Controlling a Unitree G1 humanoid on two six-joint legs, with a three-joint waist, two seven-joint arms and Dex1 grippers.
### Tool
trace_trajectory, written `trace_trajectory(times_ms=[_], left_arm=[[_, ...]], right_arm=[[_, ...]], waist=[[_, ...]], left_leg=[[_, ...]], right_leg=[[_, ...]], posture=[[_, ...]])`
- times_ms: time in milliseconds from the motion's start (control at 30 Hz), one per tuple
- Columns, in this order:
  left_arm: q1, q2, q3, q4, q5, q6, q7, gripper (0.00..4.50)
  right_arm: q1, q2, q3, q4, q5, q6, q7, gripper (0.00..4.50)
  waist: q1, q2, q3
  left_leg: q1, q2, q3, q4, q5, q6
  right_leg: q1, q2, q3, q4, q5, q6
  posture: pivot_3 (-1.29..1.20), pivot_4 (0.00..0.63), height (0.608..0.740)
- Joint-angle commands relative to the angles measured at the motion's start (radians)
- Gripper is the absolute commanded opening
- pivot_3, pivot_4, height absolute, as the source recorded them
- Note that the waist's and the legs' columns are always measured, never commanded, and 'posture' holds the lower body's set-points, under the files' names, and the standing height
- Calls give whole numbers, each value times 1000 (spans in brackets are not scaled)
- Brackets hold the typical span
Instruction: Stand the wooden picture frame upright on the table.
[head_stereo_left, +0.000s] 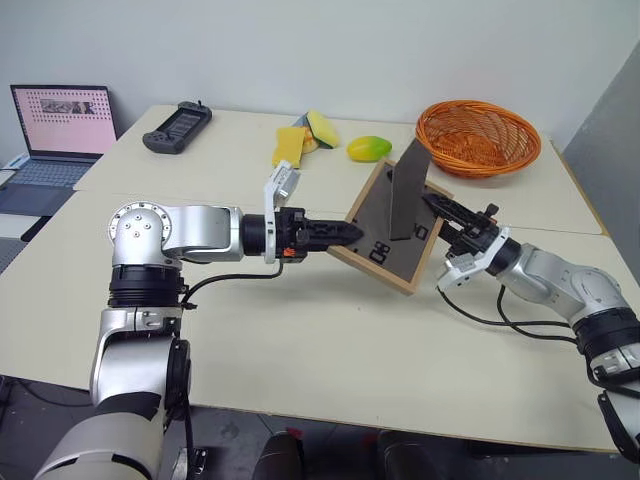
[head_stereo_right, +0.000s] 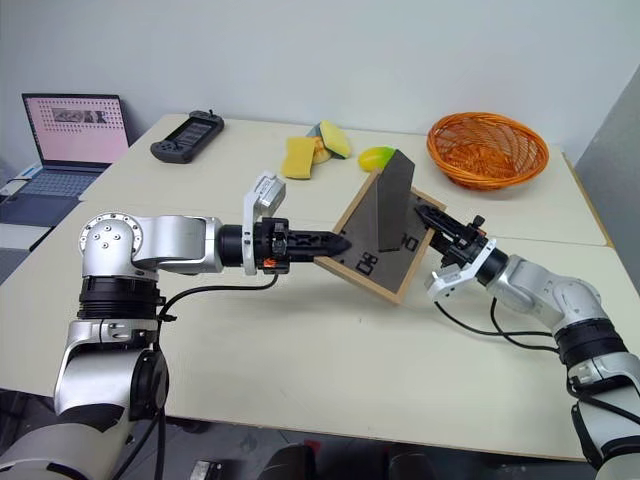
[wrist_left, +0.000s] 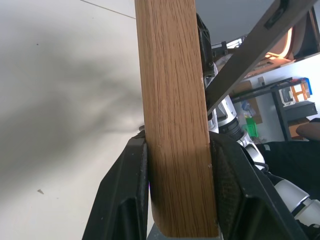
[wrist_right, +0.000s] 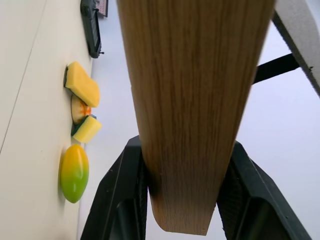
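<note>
Item: wooden picture frame (head_stereo_left: 390, 232), held tilted above the table (head_stereo_left: 300, 330), dark back facing the head camera, stand flap (head_stereo_left: 407, 190) swung out.

Left gripper (head_stereo_left: 352, 232): fingers closed on the frame's left wooden edge. Right gripper (head_stereo_left: 432, 203): fingers bracketing the opposite edge, pads close to the wood; firm contact could not be judged. Holding 2 opposite edges probably served to steady the frame while the flap was set for standing.

Writing: black marks on the back, illegible.

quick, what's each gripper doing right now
Left gripper: shut on the wooden picture frame, clamping its edge.
Right gripper: fingers either side of the frame's opposite edge; grip cannot be told.
</note>
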Motion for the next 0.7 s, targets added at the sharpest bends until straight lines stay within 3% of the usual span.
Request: trace_trajectory(times_ms=[33, 500, 700], left_arm=[[-9, 30, -34, -65, -78, -43, 25, 1329], [-1, 71, -102, -80, -133, -135, 48, 1329], [1, 75, -102, -90, -136, -150, 43, 2677]], right_arm=[[-13, -18, 4, -15, 7, -6, 7, 1344], [-14, -20, 6, -21, 6, 8, 12, 1294], [-21, -16, 10, -16, 10, 8, 20, 1292]], waist=[[0, 0, 0], [0, 0, 0], [0, 0, 0]], left_leg=[[0, 0, 0, 0, 0, 0], [0, 0, 0, 3, 0, 0], [0, 0, 0, 3, 0, 0]], right_leg=[[0, 0, 0, 0, 0, 0], [1, 0, 0, 1, 0, 0], [1, 0, 0, 1, 0, 0]], posture=[[0, 150, 740], [0, 150, 740], [0, 150, 740]])
